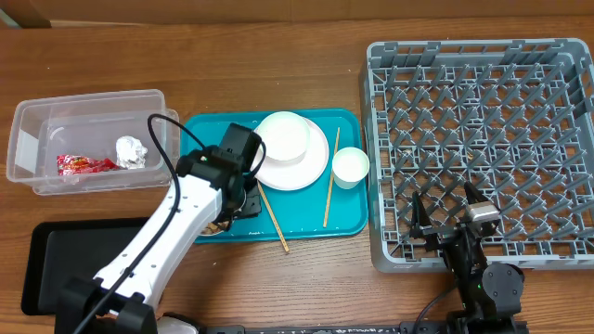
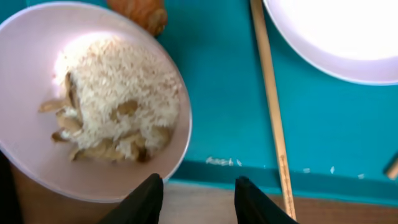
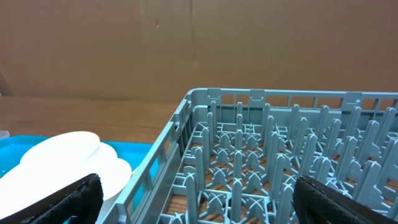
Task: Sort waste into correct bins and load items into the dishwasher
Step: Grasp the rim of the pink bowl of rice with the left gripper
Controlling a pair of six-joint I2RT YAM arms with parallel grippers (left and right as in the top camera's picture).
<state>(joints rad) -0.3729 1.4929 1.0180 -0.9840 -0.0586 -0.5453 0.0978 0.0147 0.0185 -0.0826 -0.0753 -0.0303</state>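
Left gripper [image 2: 198,200]: fingers are held a little apart, nothing is pinched, beside the pink bowl [image 2: 25,134], lower middle.
Right gripper [image 1: 448,213]: fingers are held wide apart, lower right.

Pink bowl [image 2: 99,183]: on the left, holding white rice [image 2: 118,81] and beige food scraps [image 2: 65,121].
Carrot [image 2: 140,11]: just beyond the bowl's far rim.
Teal tray [image 2: 224,93]: beneath everything.
Chopstick [image 2: 270,93]: lying between bowl and white plate [image 2: 336,31].
Left gripper [image 2: 198,190]: fingers apart over the tray's near edge, gripping nothing.

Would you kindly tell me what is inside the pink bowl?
The pink bowl holds white rice mixed with beige scraps; the bowl's bottom beneath the heap is covered.
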